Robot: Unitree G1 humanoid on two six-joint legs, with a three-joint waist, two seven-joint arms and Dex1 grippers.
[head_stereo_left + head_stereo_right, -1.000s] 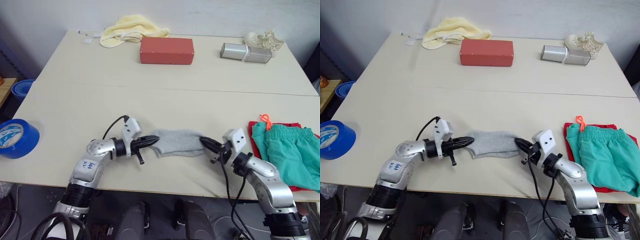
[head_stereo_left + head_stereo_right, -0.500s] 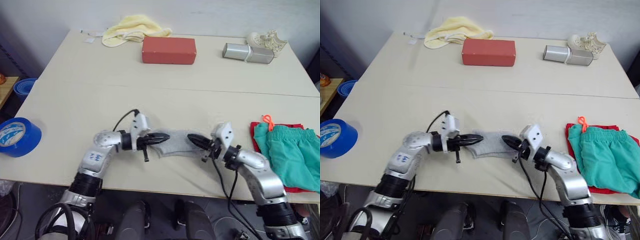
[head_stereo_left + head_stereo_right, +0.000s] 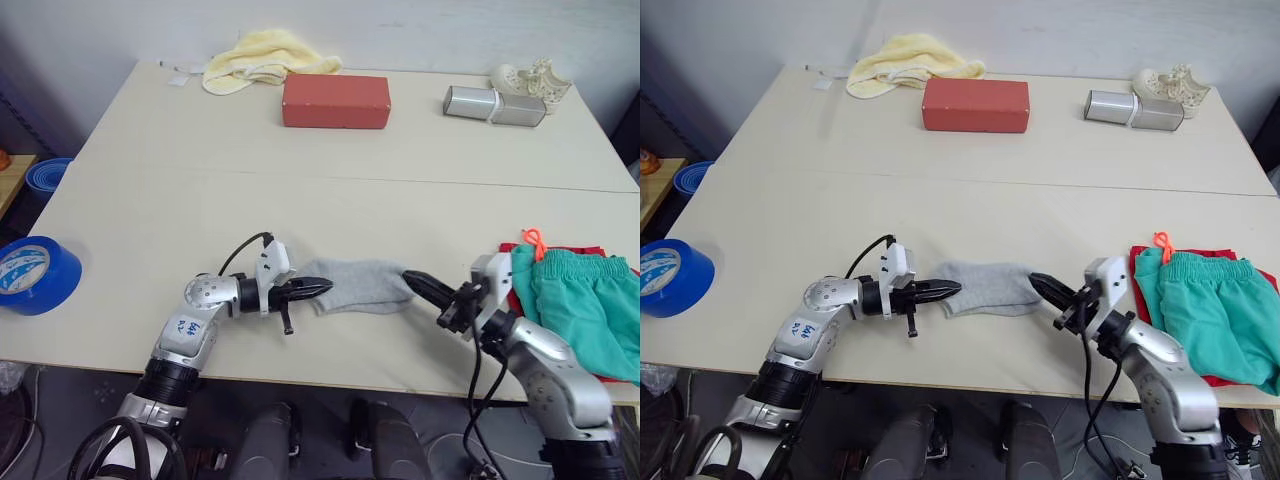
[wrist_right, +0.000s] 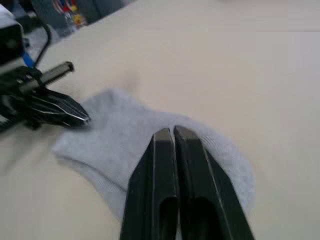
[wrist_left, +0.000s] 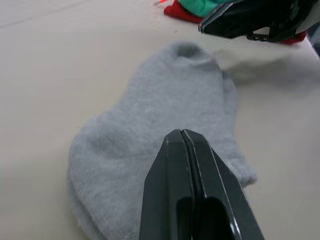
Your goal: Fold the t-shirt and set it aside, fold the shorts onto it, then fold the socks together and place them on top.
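The table (image 3: 330, 205) bears socks (image 3: 358, 285), t-shirt (image 3: 590, 375) under shorts (image 3: 585, 305), yellow cloth (image 3: 265, 55), red block (image 3: 335, 101), silver box (image 3: 494, 104).

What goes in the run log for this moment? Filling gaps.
stage: socks | left gripper: shut at one end | right gripper: shut at other | shorts on t-shirt

Socks between two grippers on the table

The grey socks (image 3: 983, 288) lie flat; left gripper (image 3: 948, 289) at one end, right gripper (image 3: 1039, 284) at the other, shorts (image 3: 1212, 310) nearby.
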